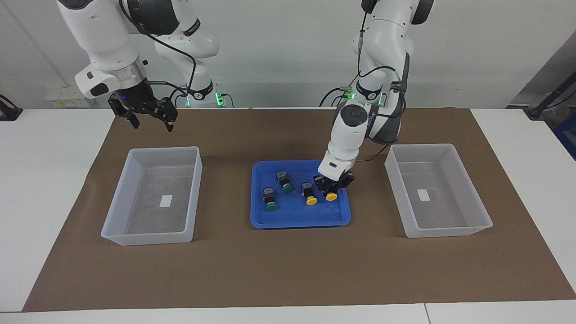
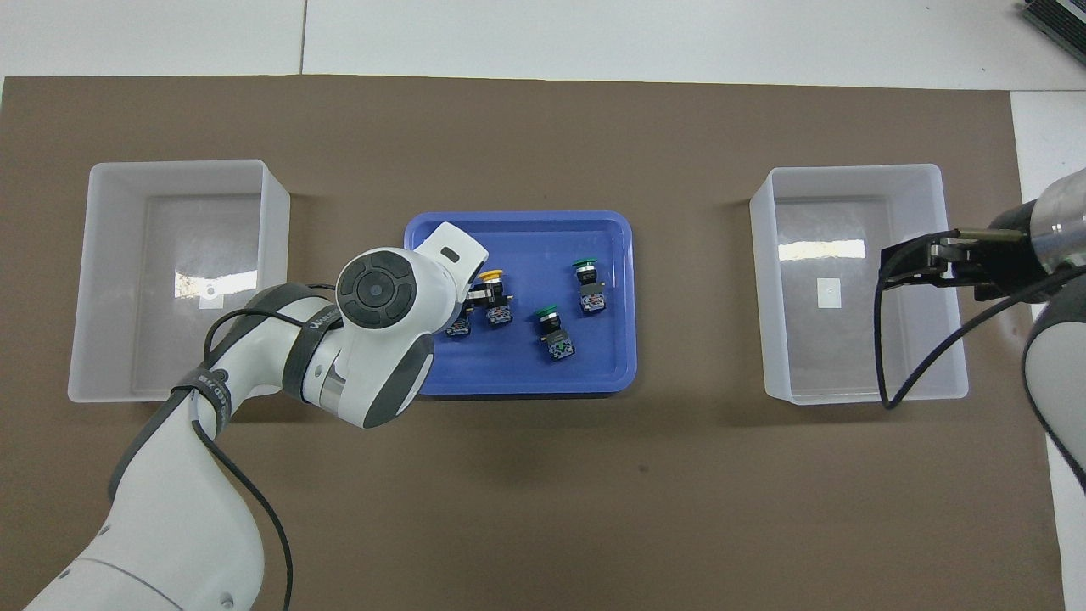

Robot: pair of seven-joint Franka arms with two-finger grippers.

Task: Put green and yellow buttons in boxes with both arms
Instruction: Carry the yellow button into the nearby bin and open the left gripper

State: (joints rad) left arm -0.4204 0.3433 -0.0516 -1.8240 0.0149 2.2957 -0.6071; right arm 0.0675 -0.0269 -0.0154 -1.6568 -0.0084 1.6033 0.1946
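Four buttons lie in the blue tray (image 1: 299, 223) at mid-table. The two green buttons (image 1: 270, 198) (image 1: 285, 181) lie toward the right arm's end, and both show in the overhead view (image 2: 584, 285) (image 2: 552, 332). One yellow button (image 1: 309, 194) (image 2: 492, 293) lies free. My left gripper (image 1: 333, 184) is down in the tray, closed on the other yellow button (image 1: 331, 196). In the overhead view my left wrist hides that button's cap; only its body (image 2: 458, 327) shows. My right gripper (image 1: 150, 122) (image 2: 887, 270) waits open and empty, raised over a clear box's edge.
Two clear plastic boxes stand on the brown mat, one toward the right arm's end (image 1: 164, 149) (image 2: 848, 172), one toward the left arm's end (image 1: 423, 146) (image 2: 182, 165). Each holds only a small white label. White table surrounds the mat (image 1: 288, 270).
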